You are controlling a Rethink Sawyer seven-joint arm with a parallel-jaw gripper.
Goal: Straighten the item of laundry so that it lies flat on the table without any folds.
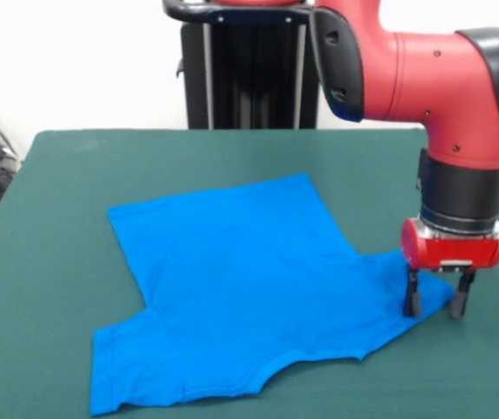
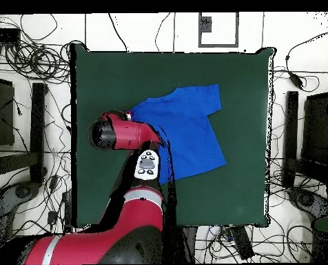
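The bright blue T-shirt (image 1: 241, 279) lies spread on the dark green table (image 1: 58, 218), mostly flat, with one sleeve pointing right and the other at the front left. My gripper (image 1: 435, 303) is down at table height at the tip of the right sleeve. Its two fingers (image 1: 411, 301) stand apart, open, with the sleeve's end between them. In the overhead view the shirt (image 2: 187, 128) lies at the middle of the table (image 2: 242, 83), and the red arm's wrist (image 2: 115, 133) covers the gripper and the sleeve tip at the shirt's left.
The black pedestal (image 1: 241, 70) stands behind the table's far edge. The red arm (image 1: 433, 70) reaches over the table's right side. Cables and stands (image 2: 29, 110) surround the table in the overhead view.
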